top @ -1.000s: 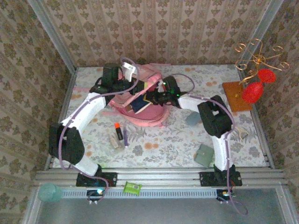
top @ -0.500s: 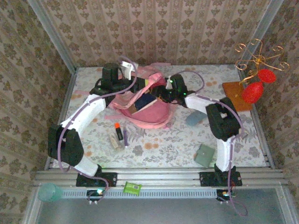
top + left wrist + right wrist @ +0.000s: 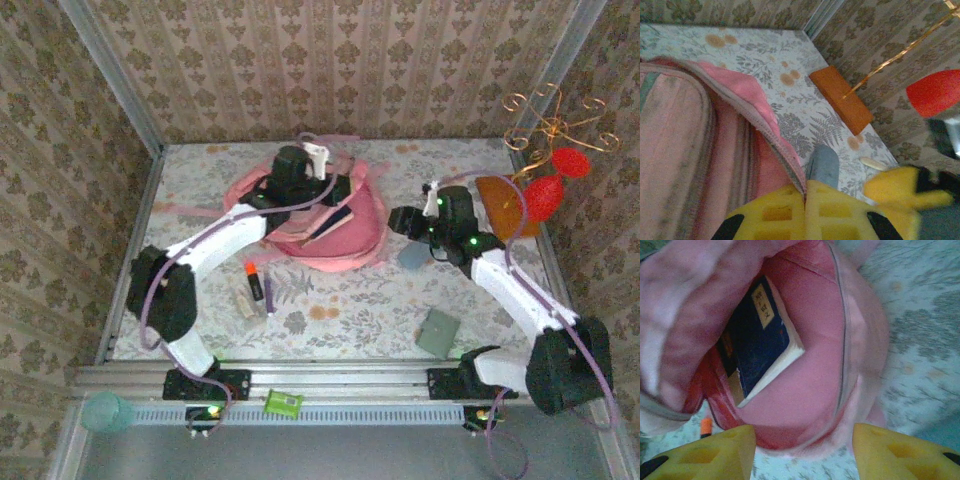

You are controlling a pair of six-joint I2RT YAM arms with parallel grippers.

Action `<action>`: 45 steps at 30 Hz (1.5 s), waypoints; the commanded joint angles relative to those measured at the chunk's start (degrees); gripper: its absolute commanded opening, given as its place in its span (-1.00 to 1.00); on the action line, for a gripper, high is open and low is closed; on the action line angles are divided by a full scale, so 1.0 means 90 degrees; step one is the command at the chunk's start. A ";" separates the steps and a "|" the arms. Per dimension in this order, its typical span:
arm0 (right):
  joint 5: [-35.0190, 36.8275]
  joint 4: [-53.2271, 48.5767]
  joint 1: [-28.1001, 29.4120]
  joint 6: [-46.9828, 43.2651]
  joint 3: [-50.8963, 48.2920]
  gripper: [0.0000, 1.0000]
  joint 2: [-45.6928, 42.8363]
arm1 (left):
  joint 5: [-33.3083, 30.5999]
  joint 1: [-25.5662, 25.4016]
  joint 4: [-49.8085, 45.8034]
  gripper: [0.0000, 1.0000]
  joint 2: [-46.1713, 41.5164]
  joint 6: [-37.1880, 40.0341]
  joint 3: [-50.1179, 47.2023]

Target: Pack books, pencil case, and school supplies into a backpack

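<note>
Your left claw (image 3: pixel 805 200) pinches the rim of the pink backpack (image 3: pixel 366 216), mid-frame, to hold its mouth wide. The blue book (image 3: pixel 760 345) lies inside. Your right claw (image 3: pixel 802 436) is spread and empty. The marker (image 3: pixel 253 281) and pen (image 3: pixel 269 295) wait on the surface (image 3: pixel 345 295), lower left. A grey pouch (image 3: pixel 413 254) sits near your right arm.
</note>
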 commanded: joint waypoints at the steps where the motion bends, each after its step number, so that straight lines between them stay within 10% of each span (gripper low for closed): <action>1: 0.0529 -0.0707 0.0016 -0.0380 -0.0261 0.10 -0.0350 | -0.0466 -0.0104 0.0481 -1.00 0.0548 -0.0291 0.0802; 8: 0.0662 0.0729 0.0697 0.0211 -0.1465 0.06 -0.0862 | 0.0366 -0.0215 0.0132 -0.09 0.0875 0.0156 0.0998; 14: 0.1039 0.1722 0.2009 0.0442 -0.1479 0.06 -0.0011 | -0.0787 0.0651 -0.0158 0.65 -0.1407 0.0309 -0.1727; 25: 0.0795 0.2605 0.3140 0.0896 0.0277 -0.06 0.3124 | -0.0102 0.2528 0.0462 0.69 -0.2264 -0.0979 -0.4615; 33: 0.0975 0.2566 0.3154 0.0960 0.0161 -0.05 0.3135 | 0.0194 0.2520 0.1235 0.68 -0.1279 -0.0990 -0.4587; 45: 0.0818 0.2525 0.3190 0.0779 -0.0115 -0.03 0.2599 | 0.0179 0.2505 0.1801 0.01 -0.0511 -0.1045 -0.4432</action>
